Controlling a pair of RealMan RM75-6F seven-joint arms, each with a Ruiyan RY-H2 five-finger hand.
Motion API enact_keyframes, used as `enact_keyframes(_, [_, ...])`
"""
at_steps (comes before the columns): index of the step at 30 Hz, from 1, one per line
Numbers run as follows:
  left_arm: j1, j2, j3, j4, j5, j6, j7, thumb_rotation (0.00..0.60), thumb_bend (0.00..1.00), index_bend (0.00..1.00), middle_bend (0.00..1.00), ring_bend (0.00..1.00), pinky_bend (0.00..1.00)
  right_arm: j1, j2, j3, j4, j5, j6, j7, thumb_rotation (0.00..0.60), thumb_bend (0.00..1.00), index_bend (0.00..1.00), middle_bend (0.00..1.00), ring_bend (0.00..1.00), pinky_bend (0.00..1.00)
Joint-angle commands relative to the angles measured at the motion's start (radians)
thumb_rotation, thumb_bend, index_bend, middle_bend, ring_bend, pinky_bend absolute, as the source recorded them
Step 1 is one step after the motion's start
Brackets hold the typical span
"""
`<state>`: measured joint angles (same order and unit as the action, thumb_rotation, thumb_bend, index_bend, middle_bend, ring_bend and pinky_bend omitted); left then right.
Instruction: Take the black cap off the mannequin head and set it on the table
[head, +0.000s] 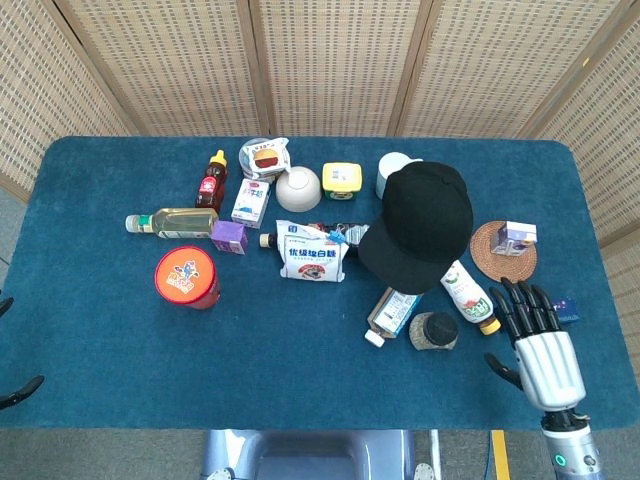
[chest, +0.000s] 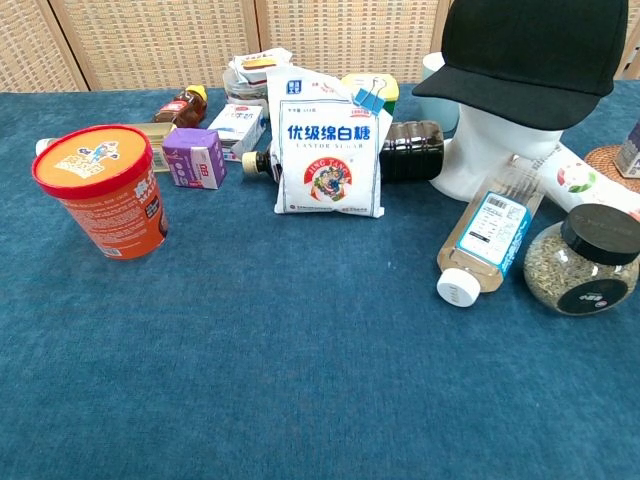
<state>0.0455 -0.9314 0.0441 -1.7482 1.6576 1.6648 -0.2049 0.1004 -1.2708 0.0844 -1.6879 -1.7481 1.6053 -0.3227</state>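
The black cap (head: 420, 225) sits on the white mannequin head (chest: 488, 148), right of the table's middle; the chest view shows the black cap (chest: 528, 48) from the front, brim forward. My right hand (head: 536, 345) is at the front right of the table, fingers spread, holding nothing, well short of the cap. It does not show in the chest view. Only dark fingertips (head: 22, 390) of my left hand peek in at the left edge.
Around the mannequin lie a clear bottle (head: 392, 314), a black-lidded jar (head: 434, 331), a white squeeze bottle (head: 468, 295), a sugar bag (head: 312, 252) and a woven coaster (head: 503, 251) bearing a small box. An orange tub (head: 186, 277) stands at the left.
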Motion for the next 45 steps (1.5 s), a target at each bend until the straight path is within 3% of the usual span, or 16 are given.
enact_keyframes(1, [0.000, 0.001, -0.001, 0.000, -0.002, -0.001, -0.002, 0.600, 0.12, 0.00, 0.00, 0.00, 0.00, 0.044, -0.074, 0.049, -0.028, 0.011, -0.029, -0.099, 0.600, 0.00, 0.06, 0.09, 0.09, 0.13])
enact_keyframes(10, [-0.008, 0.010, -0.001, -0.002, -0.005, -0.022, 0.001, 0.600, 0.13, 0.00, 0.00, 0.00, 0.00, 0.108, -0.220, 0.093, -0.016, 0.001, -0.053, -0.223, 0.600, 0.00, 0.11, 0.15, 0.14, 0.24])
enact_keyframes(25, [-0.020, 0.021, 0.003, -0.001, -0.002, -0.050, -0.005, 0.600, 0.13, 0.00, 0.00, 0.00, 0.00, 0.217, -0.419, 0.140, 0.089, 0.045, -0.137, -0.362, 0.600, 0.00, 0.14, 0.17, 0.15, 0.28])
enact_keyframes(33, [-0.026, 0.031, 0.005, 0.001, -0.002, -0.059, -0.033, 0.600, 0.12, 0.00, 0.00, 0.00, 0.00, 0.277, -0.509, 0.169, 0.229, 0.055, -0.152, -0.388, 0.600, 0.00, 0.19, 0.22, 0.16, 0.31])
enact_keyframes(45, [-0.032, 0.036, 0.005, -0.002, -0.006, -0.071, -0.045, 0.600, 0.12, 0.00, 0.00, 0.00, 0.00, 0.347, -0.603, 0.193, 0.443, 0.024, -0.104, -0.376, 0.600, 0.04, 0.27, 0.31, 0.27, 0.42])
